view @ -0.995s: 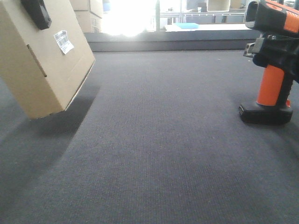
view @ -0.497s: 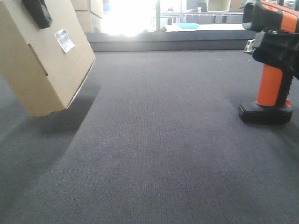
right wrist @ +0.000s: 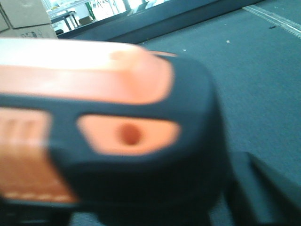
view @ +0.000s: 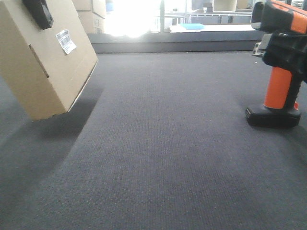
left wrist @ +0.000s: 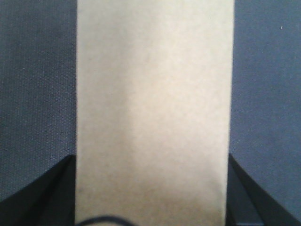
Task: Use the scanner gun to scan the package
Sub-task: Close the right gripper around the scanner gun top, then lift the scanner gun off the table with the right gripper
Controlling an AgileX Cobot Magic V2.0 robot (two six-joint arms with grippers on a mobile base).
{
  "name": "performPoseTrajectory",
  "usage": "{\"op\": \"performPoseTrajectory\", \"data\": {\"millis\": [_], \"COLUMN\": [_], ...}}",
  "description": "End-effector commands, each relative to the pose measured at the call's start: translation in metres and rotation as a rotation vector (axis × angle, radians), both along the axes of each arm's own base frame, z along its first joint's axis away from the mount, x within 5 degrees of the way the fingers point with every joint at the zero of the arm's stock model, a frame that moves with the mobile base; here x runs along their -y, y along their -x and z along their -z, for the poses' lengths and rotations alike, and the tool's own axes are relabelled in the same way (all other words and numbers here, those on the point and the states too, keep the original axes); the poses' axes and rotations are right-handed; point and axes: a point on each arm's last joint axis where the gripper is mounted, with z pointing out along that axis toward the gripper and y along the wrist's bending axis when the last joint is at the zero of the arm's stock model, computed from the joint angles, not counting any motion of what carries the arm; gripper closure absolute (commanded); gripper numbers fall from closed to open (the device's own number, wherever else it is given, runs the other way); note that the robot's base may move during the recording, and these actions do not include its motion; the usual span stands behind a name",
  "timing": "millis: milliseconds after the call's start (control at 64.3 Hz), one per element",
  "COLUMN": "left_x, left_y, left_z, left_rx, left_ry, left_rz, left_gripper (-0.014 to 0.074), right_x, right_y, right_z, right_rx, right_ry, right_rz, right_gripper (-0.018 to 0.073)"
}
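Note:
The package [view: 48, 62], a tan cardboard box with a white barcode label [view: 65, 41] and a thin slot on its side, hangs tilted above the carpet at far left. My left gripper [left wrist: 150, 207] is shut on it, its dark fingers [left wrist: 42, 197] against both sides of the box [left wrist: 155, 108]. One black finger [view: 38, 12] shows at the package's top edge. The scanner gun [view: 279, 88], black with an orange handle, stands on its flat base at far right. My right gripper [view: 288, 52] is clamped round its upper body. The scanner's head [right wrist: 127, 94] fills the right wrist view, blurred.
Dark grey carpet [view: 163, 143] covers the floor between package and scanner. A low dark ledge [view: 172, 45] runs along the back under a glaring window. Stacked cardboard boxes [view: 91, 14] stand at the back left, and a blue item [view: 193, 26] lies beyond the ledge.
The right gripper has shifted slightly upward on the scanner's head, and the handle wobbled a little while the base stayed put. The package has barely moved.

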Motion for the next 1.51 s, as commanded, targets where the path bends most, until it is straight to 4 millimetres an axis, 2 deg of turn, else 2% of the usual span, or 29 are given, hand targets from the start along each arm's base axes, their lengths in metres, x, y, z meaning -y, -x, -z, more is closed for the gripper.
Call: {"op": "performPoseTrajectory", "data": {"millis": [0, 47, 124, 389, 528, 684, 886, 1119, 1492], "left_x": [0.001, 0.001, 0.001, 0.001, 0.001, 0.001, 0.001, 0.001, 0.002], "left_y": [0.000, 0.000, 0.000, 0.000, 0.000, 0.002, 0.003, 0.003, 0.003], "left_z": [-0.007, -0.007, -0.007, -0.007, -0.007, -0.005, -0.005, -0.005, -0.005], "left_rx": [0.035, 0.035, 0.035, 0.035, 0.036, 0.017, 0.010, 0.010, 0.008], "left_ry": [0.013, 0.013, 0.013, 0.013, 0.010, -0.003, -0.005, -0.005, -0.005], "left_rz": [0.004, 0.004, 0.004, 0.004, 0.008, 0.028, 0.029, 0.029, 0.031], "left_gripper": [0.0508, 0.0508, 0.0508, 0.0508, 0.0508, 0.0508, 0.0508, 0.0508, 0.0508], "right_x": [0.001, 0.001, -0.001, -0.008, -0.010, -0.009, -0.014, -0.022, -0.020], "right_y": [0.001, 0.001, 0.001, 0.000, 0.000, -0.002, -0.019, -0.039, -0.042], "right_z": [0.000, 0.000, 0.000, -0.002, -0.010, -0.022, -0.040, -0.050, -0.038], "right_rx": [-0.008, -0.008, -0.005, 0.015, 0.100, 0.212, 0.258, 0.163, 0.045], "right_ry": [-0.007, -0.004, 0.004, 0.051, 0.082, 0.202, 0.390, 0.538, 0.546], "right_rz": [0.011, 0.006, -0.010, -0.096, -0.118, -0.103, -0.112, -0.166, -0.165], "right_gripper": [0.0239, 0.0301, 0.0341, 0.0343, 0.0343, 0.0343, 0.0343, 0.0343, 0.0343]}}
